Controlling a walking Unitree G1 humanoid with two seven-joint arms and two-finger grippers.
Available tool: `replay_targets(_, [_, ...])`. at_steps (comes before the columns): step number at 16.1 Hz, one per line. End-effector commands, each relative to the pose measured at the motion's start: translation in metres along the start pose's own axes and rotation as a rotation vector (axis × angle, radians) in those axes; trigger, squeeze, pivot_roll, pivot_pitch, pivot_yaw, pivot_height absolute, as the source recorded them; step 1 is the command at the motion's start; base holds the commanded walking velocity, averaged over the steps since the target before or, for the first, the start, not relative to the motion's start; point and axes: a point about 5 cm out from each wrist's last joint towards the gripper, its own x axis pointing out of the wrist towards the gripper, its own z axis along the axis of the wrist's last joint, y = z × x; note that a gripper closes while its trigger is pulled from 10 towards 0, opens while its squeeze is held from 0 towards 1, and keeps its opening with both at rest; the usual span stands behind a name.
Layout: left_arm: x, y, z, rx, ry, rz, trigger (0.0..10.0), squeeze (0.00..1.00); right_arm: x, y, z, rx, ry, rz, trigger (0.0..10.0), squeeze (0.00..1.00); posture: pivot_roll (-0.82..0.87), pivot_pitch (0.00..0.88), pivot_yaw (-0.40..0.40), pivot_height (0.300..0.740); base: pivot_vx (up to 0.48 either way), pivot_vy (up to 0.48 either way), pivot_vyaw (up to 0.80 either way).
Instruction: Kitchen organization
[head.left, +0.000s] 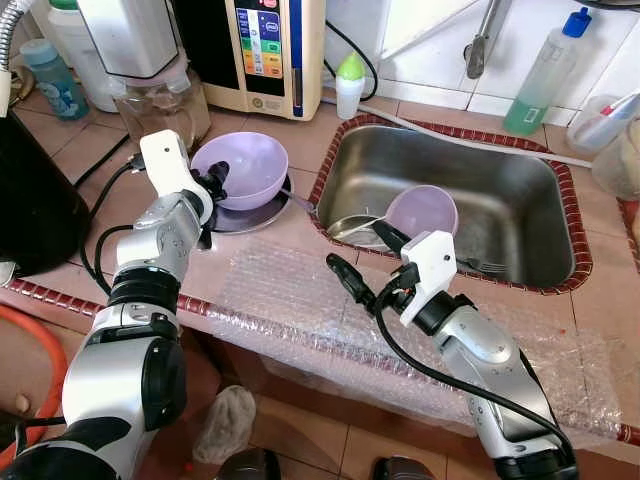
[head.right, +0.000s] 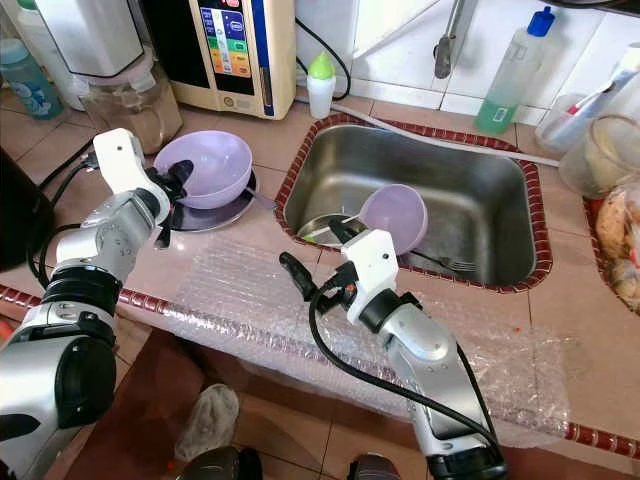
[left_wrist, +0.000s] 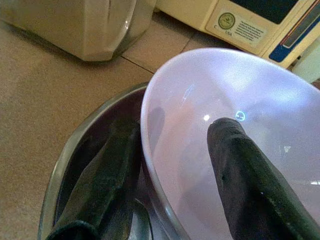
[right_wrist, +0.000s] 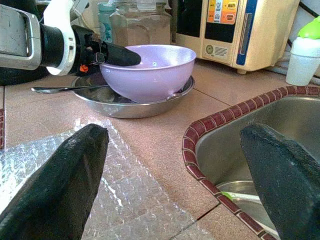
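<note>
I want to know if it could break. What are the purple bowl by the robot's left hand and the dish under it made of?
The round lilac bowl looks like smooth, glossy plastic: evenly coloured, thin-rimmed, with soft highlights. It could be melamine. The shallow silver dish beneath looks like polished steel, since it mirrors its surroundings. The left pincer straddles the bowl's rim.

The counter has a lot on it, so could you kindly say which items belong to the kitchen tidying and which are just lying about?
In the job:
left gripper straddling the rim of the purple bowl
steel plate under it
second purple bowl in the sink

Lying about:
bubble wrap
dish soap bottle
water purifier
</note>
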Motion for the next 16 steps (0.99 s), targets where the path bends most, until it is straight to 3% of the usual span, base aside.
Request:
replay_targets(1, [0.001,-0.001,0.005,-0.005,-0.001,-0.009,0.0,0.0,0.0,0.005,0.003,0.006,-0.006,0.032,10.0,0.0,-0.11,0.061,0.05,0.74,0.0,0.0,0.0])
replay_targets(7, [0.001,-0.001,0.003,-0.008,0.012,-0.018,0.0,0.0,0.001,0.001,0.001,0.0,0.009,0.021,10.0,0.0,-0.11,0.063,0.051,0.74,0.0,0.0,0.0])
replay_targets(12, [-0.001,-0.002,0.01,-0.013,-0.038,-0.04,0.0,0.0,0.002,-0.001,-0.001,-0.01,0.02,0.016,10.0,0.0,-0.11,0.06,0.049,0.74,0.0,0.0,0.0])
replay_targets(16, [-0.002,-0.006,0.02,0.03,-0.123,-0.061,0.0,0.0,0.004,-0.003,-0.001,-0.015,0.021,0.013,10.0,0.0,-0.11,0.053,0.045,0.74,0.0,0.0,0.0])
